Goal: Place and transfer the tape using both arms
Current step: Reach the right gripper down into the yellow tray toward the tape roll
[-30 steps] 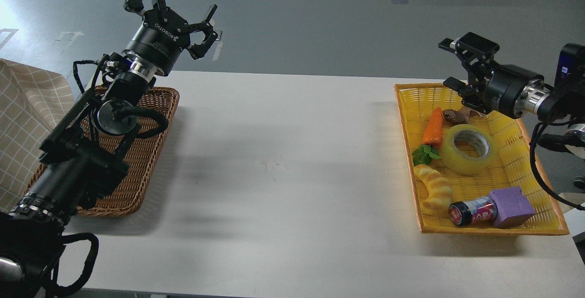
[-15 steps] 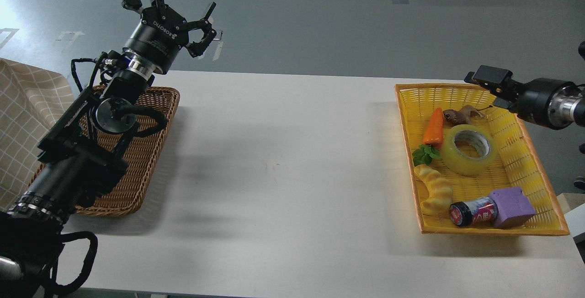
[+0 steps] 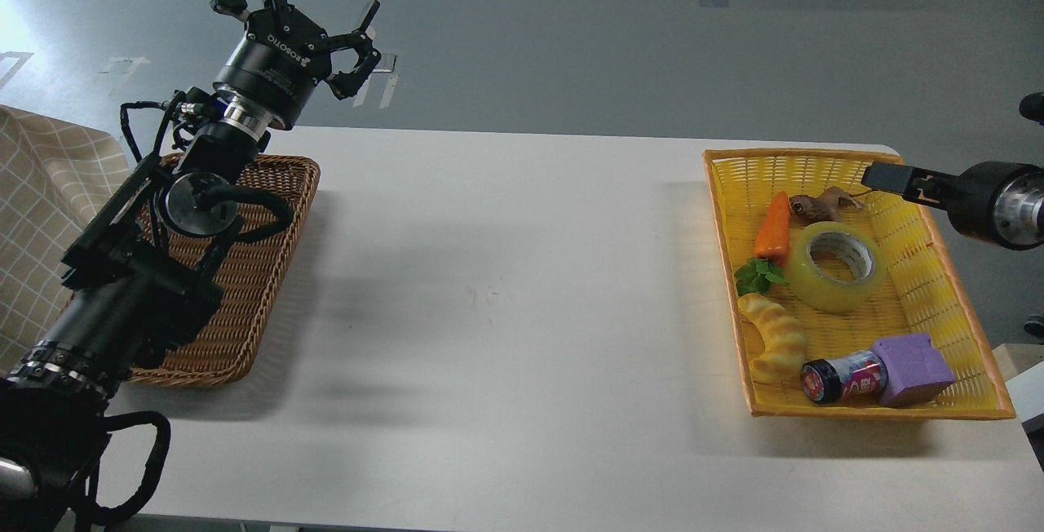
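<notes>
Status: my right hand has begun reaching for the tape. The tape (image 3: pixel 837 265) lies flat, core upward, in the yellow tray (image 3: pixel 962 316) at the right end of the desk (image 3: pixel 506 271). Nothing grips it.

Position of the tape: it sits in the middle of the tray, just beside the carrot (image 3: pixel 773 228) on its left and the small brown toy (image 3: pixel 820 204) behind it. The croissant toy (image 3: pixel 775 336), the jar (image 3: pixel 844 378) and the purple block (image 3: pixel 912 369) lie nearer to me and apart from it.

My right hand (image 3: pixel 893 179) is moving above the far right corner of the tray, near the tape but not touching it. It is seen edge-on and dark; I cannot tell whether its fingers are spread or together. It carries nothing that I can see.

My left hand (image 3: pixel 306 34) is raised above the far end of the wicker basket (image 3: pixel 261 303) at the left end of the desk. Its fingers are spread and it is empty. The visible part of the basket holds nothing.

Remaining steps, as I judge them:
1. Right hand descends on the tape and grips it.
2. Right hand carries the tape toward the middle of the desk.
3. Left hand takes the tape over.
4. Left hand sets it in the basket, the probable destination.

The first step has just begun; the other three are still to do.
</notes>
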Robot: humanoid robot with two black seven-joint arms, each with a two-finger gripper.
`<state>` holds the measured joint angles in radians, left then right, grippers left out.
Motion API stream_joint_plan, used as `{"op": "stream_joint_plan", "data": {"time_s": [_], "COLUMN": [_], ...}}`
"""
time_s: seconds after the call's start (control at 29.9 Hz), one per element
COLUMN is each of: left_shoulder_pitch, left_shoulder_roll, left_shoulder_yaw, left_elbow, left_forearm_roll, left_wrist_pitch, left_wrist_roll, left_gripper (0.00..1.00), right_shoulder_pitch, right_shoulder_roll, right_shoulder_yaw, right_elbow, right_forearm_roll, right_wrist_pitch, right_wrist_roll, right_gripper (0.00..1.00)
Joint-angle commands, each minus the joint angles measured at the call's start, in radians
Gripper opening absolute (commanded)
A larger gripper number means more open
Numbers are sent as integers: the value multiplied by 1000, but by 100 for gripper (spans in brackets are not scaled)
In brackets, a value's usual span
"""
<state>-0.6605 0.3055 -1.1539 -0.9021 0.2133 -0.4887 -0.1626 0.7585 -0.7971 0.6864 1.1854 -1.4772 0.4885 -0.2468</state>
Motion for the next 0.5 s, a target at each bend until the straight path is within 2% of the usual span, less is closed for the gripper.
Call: {"op": "stream_joint_plan", "data": {"time_s": [0.0, 0.2, 0.47], "left_shoulder_pitch": [4, 7, 9], "left_shoulder_roll": [1, 1, 0], "left_shoulder_yaw": [-4, -4, -4], "left_elbow": [0, 0, 0], "left_forearm_roll": [0, 0, 0], "left_wrist_pitch": [0, 0, 0], "left_wrist_roll": [0, 0, 2], "left_gripper": [98, 98, 98], "right_shoulder_pitch": [8, 8, 8], "right_shoulder_roll": [7, 21, 93], "right_shoulder_yaw": [-41, -105, -122], "right_elbow": [-3, -15, -122], "right_forearm_roll": [-64, -101, -114], "right_wrist_pitch": [0, 0, 0], "right_wrist_roll": [0, -2, -2], "right_gripper": [99, 99, 98]}}
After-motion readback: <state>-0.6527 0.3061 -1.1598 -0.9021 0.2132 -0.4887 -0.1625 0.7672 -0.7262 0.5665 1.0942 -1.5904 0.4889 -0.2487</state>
